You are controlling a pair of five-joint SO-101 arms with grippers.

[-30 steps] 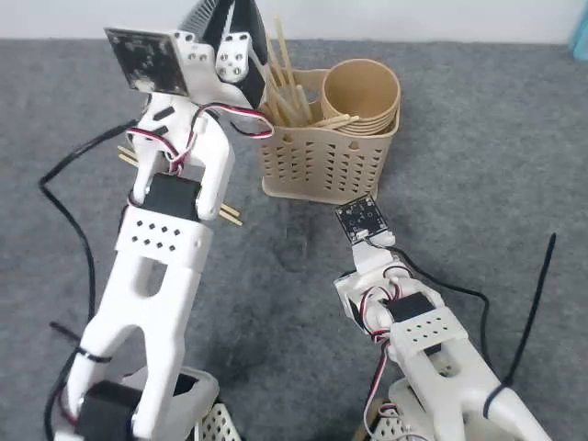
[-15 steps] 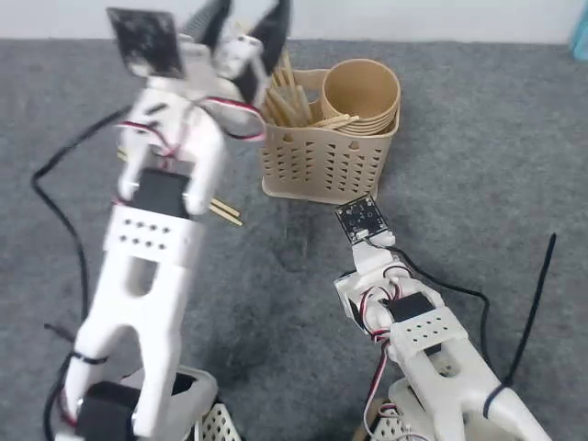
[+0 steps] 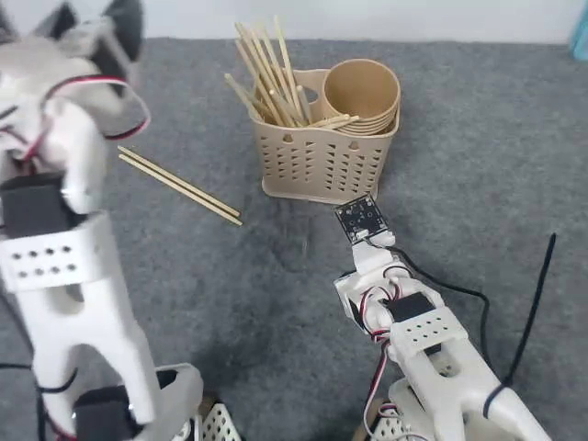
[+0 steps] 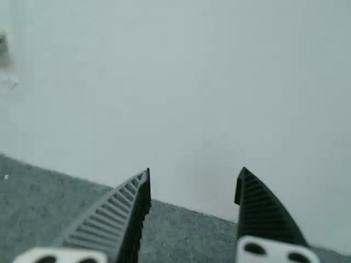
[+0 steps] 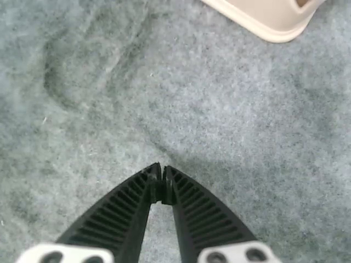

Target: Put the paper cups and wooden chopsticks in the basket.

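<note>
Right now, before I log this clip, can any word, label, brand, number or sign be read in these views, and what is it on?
None: no text can be read in any view.
The basket, the paper cups and the chopsticks show no print.
The small circuit board on the right arm has tiny marks, too small to read.

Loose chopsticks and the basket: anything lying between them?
Nothing. In the high view, bare grey mat is all that separates the loose chopsticks from the basket; they lie apart from it.
</note>
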